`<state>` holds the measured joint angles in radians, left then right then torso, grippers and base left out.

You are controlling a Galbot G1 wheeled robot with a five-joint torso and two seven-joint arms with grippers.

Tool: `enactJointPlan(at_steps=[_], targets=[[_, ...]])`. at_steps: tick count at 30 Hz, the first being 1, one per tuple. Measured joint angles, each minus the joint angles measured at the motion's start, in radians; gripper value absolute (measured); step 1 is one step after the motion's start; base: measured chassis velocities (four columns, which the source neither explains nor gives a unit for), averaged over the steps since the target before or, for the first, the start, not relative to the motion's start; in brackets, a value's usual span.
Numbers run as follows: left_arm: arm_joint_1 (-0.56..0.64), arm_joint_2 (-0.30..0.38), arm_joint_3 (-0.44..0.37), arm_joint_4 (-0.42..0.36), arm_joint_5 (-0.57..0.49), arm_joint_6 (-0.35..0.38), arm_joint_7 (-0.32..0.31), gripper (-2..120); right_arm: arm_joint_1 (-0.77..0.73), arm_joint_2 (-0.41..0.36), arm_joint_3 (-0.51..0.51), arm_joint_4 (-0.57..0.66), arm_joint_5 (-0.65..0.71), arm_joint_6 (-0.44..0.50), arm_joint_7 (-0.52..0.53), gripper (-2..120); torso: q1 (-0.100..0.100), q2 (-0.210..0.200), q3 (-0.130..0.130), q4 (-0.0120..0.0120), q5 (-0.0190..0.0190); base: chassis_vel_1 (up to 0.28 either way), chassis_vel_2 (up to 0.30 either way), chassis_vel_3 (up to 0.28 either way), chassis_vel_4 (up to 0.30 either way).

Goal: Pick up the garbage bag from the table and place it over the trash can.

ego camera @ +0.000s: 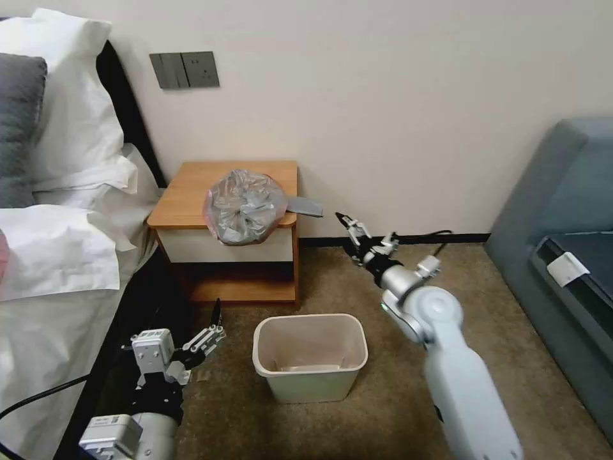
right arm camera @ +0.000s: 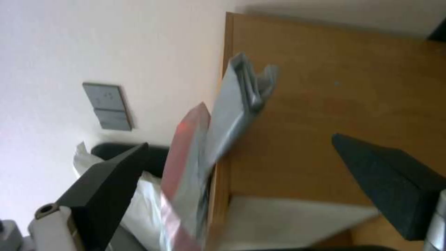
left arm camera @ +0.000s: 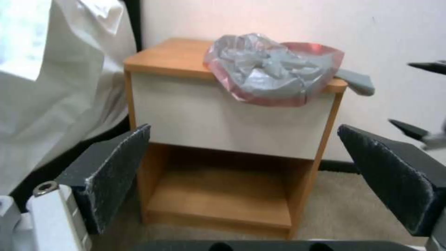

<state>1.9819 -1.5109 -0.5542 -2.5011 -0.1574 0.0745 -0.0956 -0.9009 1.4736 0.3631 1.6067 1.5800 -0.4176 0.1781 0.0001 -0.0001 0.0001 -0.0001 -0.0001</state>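
The garbage bag lies crumpled on the front right corner of the table, drooping over the white drawer front; a flat grey strip of it sticks out past the table's right edge. My right gripper is open, just right of that strip and a little lower, pointing at it. In the right wrist view the bag sits between the open fingers, apart from them. My left gripper is open, low by the table's shelf, left of the trash can. The left wrist view faces the table and bag.
A bed with white pillows borders the left side, and a grey sofa stands at the right. Wall switches are above the table. A black cable loops from my right arm's wrist in front of the skirting. Brown carpet surrounds the trash can.
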Motion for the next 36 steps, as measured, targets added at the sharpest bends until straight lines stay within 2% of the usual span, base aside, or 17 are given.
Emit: enactJointPlan(at_steps=[1, 3, 8, 10, 13, 14, 15, 17, 20, 22, 23, 26, 27, 29, 30, 33, 36], targets=[[0.017, -0.012, 0.001, 0.000, -0.006, 0.001, 0.000, 100, 0.059, 0.018, -0.015, -0.096, -0.002, 0.002, -0.047, 100, 0.000, 0.000, 0.000, 0.0001, 0.0000, 0.000, 0.000, 0.000, 0.000], [0.030, -0.024, 0.003, 0.000, -0.005, 0.000, 0.000, 100, 0.109, 0.029, -0.032, -0.174, -0.017, 0.002, -0.088, 100, 0.000, 0.000, 0.000, 0.0001, 0.0000, 0.000, 0.000, 0.000, 0.000], [0.035, -0.031, 0.004, 0.001, 0.000, -0.004, 0.002, 100, 0.169, 0.056, -0.044, -0.267, -0.049, -0.001, -0.137, 100, 0.000, 0.000, 0.000, 0.0001, 0.0000, 0.000, 0.000, 0.000, 0.000], [0.030, -0.031, 0.004, 0.001, 0.001, -0.006, 0.002, 100, 0.201, 0.080, -0.039, -0.316, -0.072, 0.002, -0.157, 91, 0.000, 0.000, 0.000, 0.0002, 0.0001, 0.000, 0.000, 0.000, 0.000], [0.029, -0.029, 0.004, 0.001, 0.002, -0.008, 0.003, 100, 0.219, 0.095, -0.028, -0.340, -0.088, 0.003, -0.176, 82, 0.000, 0.000, 0.000, 0.0002, 0.0000, 0.000, 0.000, 0.000, 0.000], [0.029, -0.029, 0.004, 0.001, 0.002, -0.008, 0.003, 100, 0.219, 0.095, -0.028, -0.340, -0.088, 0.003, -0.176, 82, 0.000, 0.000, 0.000, 0.0002, 0.0000, 0.000, 0.000, 0.000, 0.000], [0.028, -0.029, 0.004, 0.001, 0.002, -0.008, 0.003, 100, 0.226, 0.101, -0.022, -0.349, -0.094, 0.003, -0.184, 73, 0.000, 0.000, 0.000, 0.0001, 0.0000, 0.000, 0.000, 0.000, 0.000], [0.028, -0.029, 0.005, 0.001, 0.002, -0.009, 0.004, 100, 0.229, 0.102, -0.019, -0.353, -0.099, 0.004, -0.187, 65, 0.000, 0.000, 0.000, 0.0001, 0.0000, 0.000, 0.000, 0.000, 0.000], [0.026, -0.030, 0.005, 0.001, 0.002, -0.009, 0.004, 100, 0.230, 0.102, -0.018, -0.353, -0.102, 0.004, -0.188, 61, 0.000, 0.000, 0.000, 0.0001, 0.0000, 0.000, 0.000, 0.000, 0.000], [0.024, -0.031, 0.006, 0.001, 0.003, -0.010, 0.004, 100, 0.229, 0.100, -0.019, -0.347, -0.102, 0.004, -0.185, 51, 0.000, 0.000, 0.000, 0.0000, 0.0001, 0.000, 0.000, 0.000, 0.000], [0.024, -0.031, 0.006, 0.001, 0.003, -0.010, 0.004, 100, 0.229, 0.100, -0.019, -0.347, -0.102, 0.004, -0.185, 51, 0.000, 0.000, 0.000, 0.0000, 0.0001, 0.000, 0.000, 0.000, 0.000], [0.024, -0.031, 0.006, 0.001, 0.003, -0.022, 0.004, 100, 0.223, 0.100, -0.021, -0.334, -0.109, 0.004, -0.177, 32, 0.000, 0.000, 0.000, 0.0000, 0.0001, 0.000, 0.000, 0.000, 0.000], [0.024, -0.031, 0.006, 0.001, 0.003, -0.022, 0.004, 100, 0.223, 0.100, -0.021, -0.334, -0.109, 0.004, -0.177, 32, 0.000, 0.000, 0.000, 0.0000, 0.0001, 0.000, 0.000, 0.000, 0.000], [0.023, -0.030, 0.006, 0.001, 0.004, -0.026, 0.004, 100, 0.214, 0.100, -0.022, -0.322, -0.112, 0.004, -0.173, 21, 0.000, 0.000, 0.000, 0.0001, 0.0001, 0.000, 0.000, 0.000, 0.000], [0.023, -0.030, 0.006, 0.001, 0.004, -0.026, 0.004, 100, 0.214, 0.100, -0.022, -0.322, -0.112, 0.004, -0.173, 21, 0.000, 0.000, 0.000, 0.0001, 0.0001, 0.000, 0.000, 0.000, 0.000], [0.020, -0.032, 0.008, 0.001, 0.013, -0.032, 0.004, 100, 0.189, 0.097, -0.027, -0.284, -0.111, 0.006, -0.156, 7, 0.000, 0.000, 0.000, 0.0001, 0.0002, 0.000, 0.000, 0.000, 0.000], [0.019, -0.032, 0.009, 0.001, 0.017, -0.036, 0.004, 100, 0.150, 0.088, -0.037, -0.226, -0.105, 0.014, -0.127, 0, 0.000, 0.000, 0.000, 0.0002, 0.0001, 0.000, 0.000, 0.000, 0.000]])
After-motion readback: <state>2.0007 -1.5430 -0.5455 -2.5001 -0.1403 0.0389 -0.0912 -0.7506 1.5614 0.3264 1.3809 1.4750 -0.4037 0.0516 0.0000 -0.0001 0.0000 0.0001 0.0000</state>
